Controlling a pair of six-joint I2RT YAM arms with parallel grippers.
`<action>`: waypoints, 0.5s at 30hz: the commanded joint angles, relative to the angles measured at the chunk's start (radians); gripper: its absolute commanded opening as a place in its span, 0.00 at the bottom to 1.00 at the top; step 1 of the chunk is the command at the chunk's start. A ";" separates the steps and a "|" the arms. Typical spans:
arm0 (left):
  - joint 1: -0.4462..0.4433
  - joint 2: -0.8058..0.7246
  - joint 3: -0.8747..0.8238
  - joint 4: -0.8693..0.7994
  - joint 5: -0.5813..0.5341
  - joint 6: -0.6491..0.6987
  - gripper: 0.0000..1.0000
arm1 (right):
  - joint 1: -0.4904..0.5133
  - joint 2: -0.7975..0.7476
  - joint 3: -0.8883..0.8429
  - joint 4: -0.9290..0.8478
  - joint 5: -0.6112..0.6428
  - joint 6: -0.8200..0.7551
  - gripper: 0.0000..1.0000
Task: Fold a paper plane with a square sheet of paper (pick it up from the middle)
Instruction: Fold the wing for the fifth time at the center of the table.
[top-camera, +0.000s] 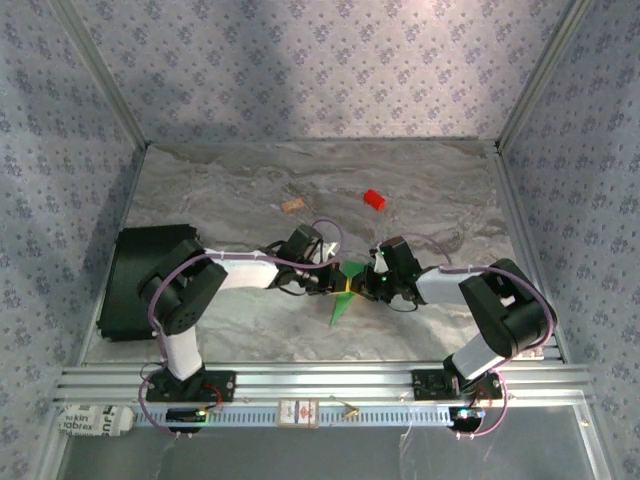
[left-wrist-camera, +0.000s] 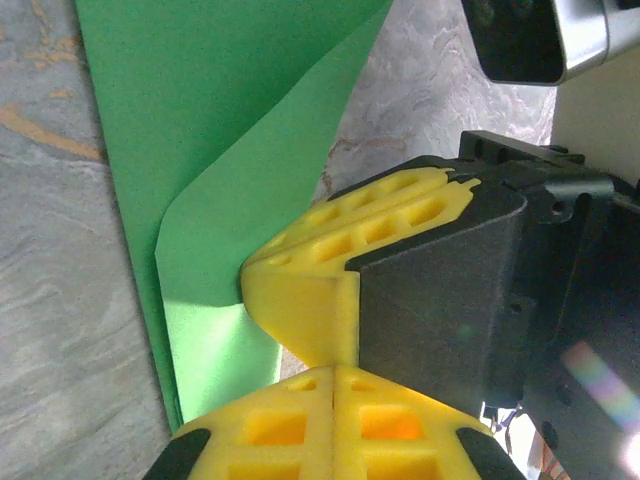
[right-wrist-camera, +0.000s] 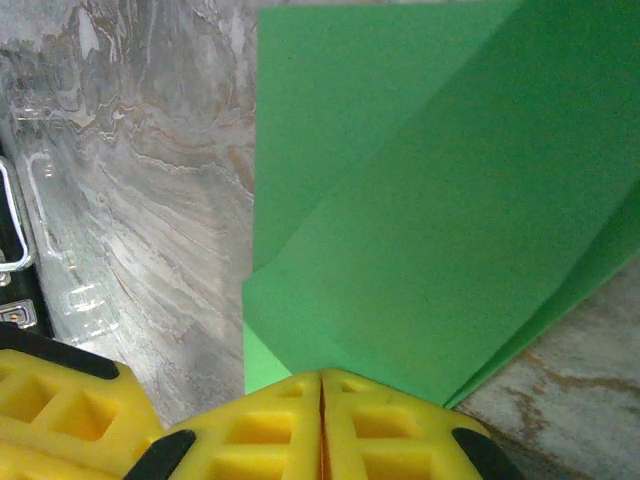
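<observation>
The green sheet of paper (top-camera: 340, 306) is folded into overlapping layers and tapers to a point toward the near edge. It lies at the table's middle, where both grippers meet. My right gripper (right-wrist-camera: 321, 374) is nearly shut on the paper (right-wrist-camera: 430, 200), whose layers fan out from its yellow fingertips. In the left wrist view the paper (left-wrist-camera: 230, 150) runs into the right gripper's tips (left-wrist-camera: 248, 285). My left gripper (left-wrist-camera: 336, 368) is shut, its tips pressed together and butting against the right gripper's fingers; no paper shows in its seam. From above, the left gripper (top-camera: 343, 284) and the right gripper (top-camera: 363, 284) touch.
A small red block (top-camera: 374, 199) and a tan cork-like piece (top-camera: 293, 205) lie on the marble table toward the back. A black box (top-camera: 135, 280) sits at the left edge. An aluminium rail (top-camera: 320, 380) runs along the near edge.
</observation>
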 joint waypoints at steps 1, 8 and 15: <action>-0.011 0.023 -0.016 0.007 -0.008 -0.003 0.00 | -0.032 0.023 -0.034 -0.065 0.142 -0.023 0.10; -0.016 -0.027 -0.073 0.024 -0.017 -0.009 0.00 | -0.035 0.021 -0.034 -0.062 0.143 -0.018 0.11; -0.027 -0.049 -0.084 0.030 -0.017 -0.025 0.00 | -0.037 0.020 -0.034 -0.062 0.145 -0.017 0.11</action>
